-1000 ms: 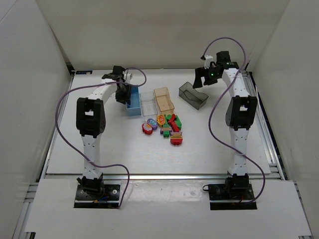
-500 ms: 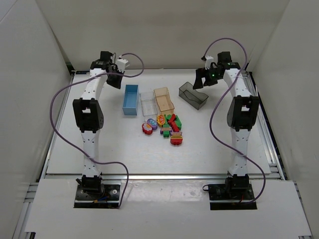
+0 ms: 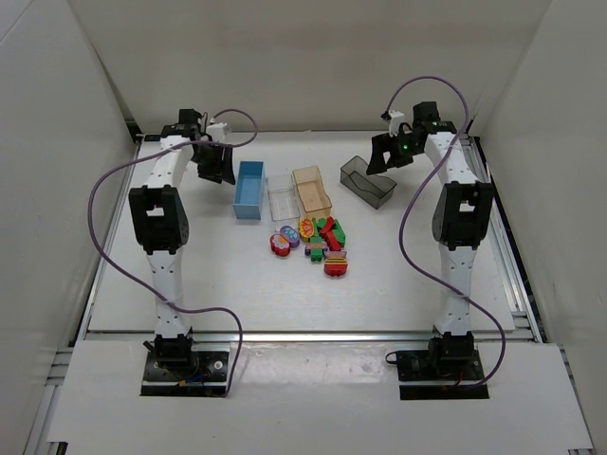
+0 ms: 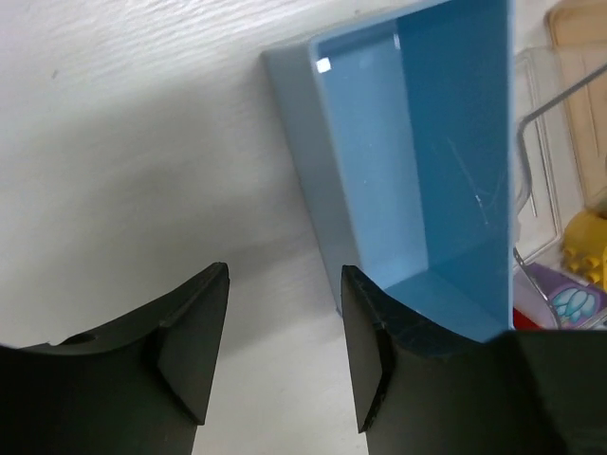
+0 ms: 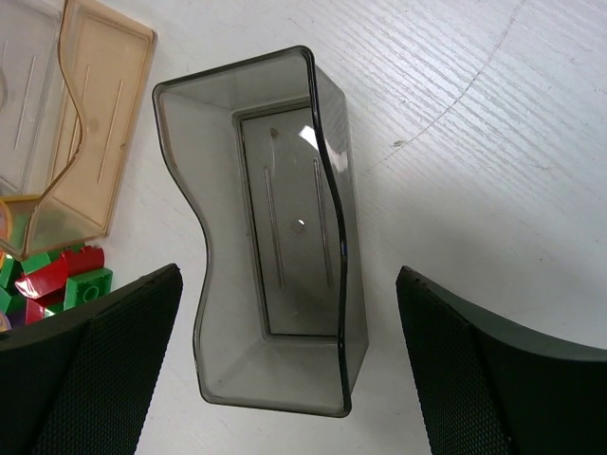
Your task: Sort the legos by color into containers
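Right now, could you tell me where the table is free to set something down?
Free: the table between lego pile and arm bases; the gap between peach bin and grey bin. Crowded: blue bin, clear bin and peach bin, packed behind the pile.

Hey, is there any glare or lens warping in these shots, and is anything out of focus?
Right wrist view: the rim of the grey bin looks bowed, but that's its own shape, not lens warp, with a bright glint on its floor. Left wrist view: a small white glint on the inner wall of the blue bin; legos at the right edge look soft. Top view: even light, faint shadows, no obvious glare.
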Tool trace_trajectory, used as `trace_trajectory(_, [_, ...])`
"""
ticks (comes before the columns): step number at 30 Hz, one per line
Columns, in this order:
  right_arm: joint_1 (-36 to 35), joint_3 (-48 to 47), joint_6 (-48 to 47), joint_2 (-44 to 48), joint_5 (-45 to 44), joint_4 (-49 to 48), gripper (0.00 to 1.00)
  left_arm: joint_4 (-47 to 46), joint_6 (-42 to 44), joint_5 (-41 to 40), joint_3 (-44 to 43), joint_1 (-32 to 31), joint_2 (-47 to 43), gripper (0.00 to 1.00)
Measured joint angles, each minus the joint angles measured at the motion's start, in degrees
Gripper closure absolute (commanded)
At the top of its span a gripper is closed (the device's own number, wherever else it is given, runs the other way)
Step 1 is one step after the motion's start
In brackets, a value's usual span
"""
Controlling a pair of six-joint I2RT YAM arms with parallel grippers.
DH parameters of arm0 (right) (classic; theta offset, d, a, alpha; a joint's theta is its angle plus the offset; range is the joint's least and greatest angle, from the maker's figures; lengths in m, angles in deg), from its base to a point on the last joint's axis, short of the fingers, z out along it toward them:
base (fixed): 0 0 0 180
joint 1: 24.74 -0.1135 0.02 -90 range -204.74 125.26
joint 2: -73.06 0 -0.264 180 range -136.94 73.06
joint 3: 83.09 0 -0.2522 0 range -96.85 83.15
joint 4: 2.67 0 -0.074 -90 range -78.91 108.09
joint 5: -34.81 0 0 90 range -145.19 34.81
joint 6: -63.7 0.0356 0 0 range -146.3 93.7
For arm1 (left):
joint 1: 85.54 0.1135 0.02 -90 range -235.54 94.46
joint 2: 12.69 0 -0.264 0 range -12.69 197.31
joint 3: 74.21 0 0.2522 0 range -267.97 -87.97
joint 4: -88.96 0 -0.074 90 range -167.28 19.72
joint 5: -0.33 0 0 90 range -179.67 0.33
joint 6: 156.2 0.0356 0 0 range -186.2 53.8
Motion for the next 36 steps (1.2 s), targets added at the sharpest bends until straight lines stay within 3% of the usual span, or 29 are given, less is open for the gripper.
trace_trajectory(6, [0.0, 0.3, -0.1, 0.2, 0.1, 0.0, 0.03, -4.5, -6.9, -3.1, 5.9, 0.1, -5.7, 0.38])
trace_trajectory(15, [0.0, 0.4, -1.4, 0.7, 0.1, 0.1, 0.03, -7.2, -10.0, -3.9, 8.4, -4.8, -8.6, 0.37])
trace_trajectory(25, [0.0, 0.9, -1.6, 0.7, 0.1, 0.1, 0.03, -7.8, -11.6, -16.9, 9.2, -8.4, -8.3, 0.40])
trace_trajectory(32, [0.0, 1.2, -1.7, 0.7, 0.1, 0.5, 0.03, -8.0, -12.2, -20.8, 9.6, -8.6, -6.4, 0.52])
trace_trajectory(36, [0.0, 1.2, -1.9, 0.7, 0.1, 0.5, 0.03, -7.8, -12.5, -20.6, 11.3, -8.7, -5.6, 0.77])
